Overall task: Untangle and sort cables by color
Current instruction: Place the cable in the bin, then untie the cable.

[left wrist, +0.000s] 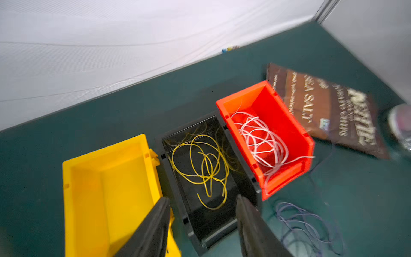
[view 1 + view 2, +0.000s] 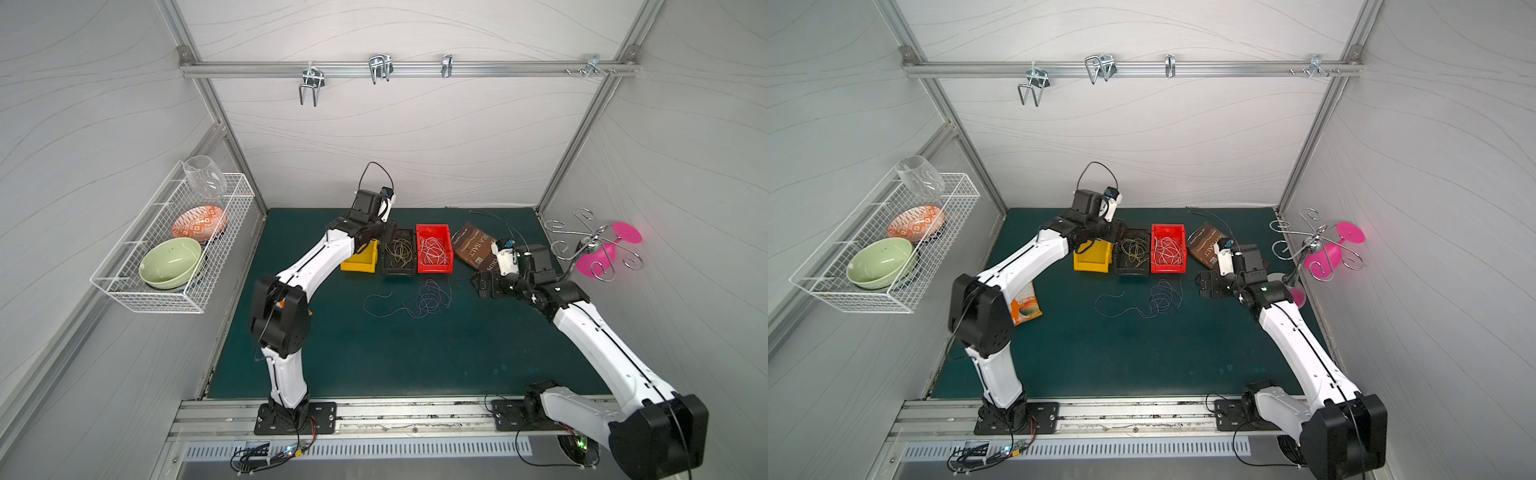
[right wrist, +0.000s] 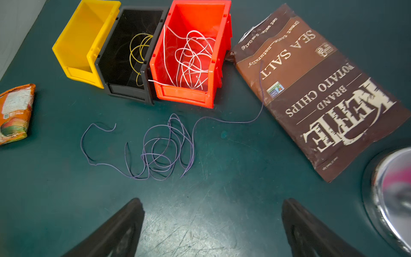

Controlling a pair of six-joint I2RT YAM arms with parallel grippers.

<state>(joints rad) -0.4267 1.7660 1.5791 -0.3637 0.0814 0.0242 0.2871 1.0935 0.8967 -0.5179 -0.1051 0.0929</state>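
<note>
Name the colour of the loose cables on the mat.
Loose cables: purple, clearest in right wrist view.

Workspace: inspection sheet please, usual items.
Surface: green mat, scuffed.
Job's things: yellow bin empty; black bin, red bin hold strands.
Clutter: chip bag, a purple end on it; orange snack packet.
Grippers: left gripper open above the bins, empty; right gripper open over mat, empty.
Cables: yellow cables in black bin; white cables in red bin; purple cables loose on mat.
Surroundings: wire basket holding bowls, glass; pink glass on rack.

Grey wave-patterned walls [image 2: 415, 137], dark green mat [image 2: 374, 353]
</note>
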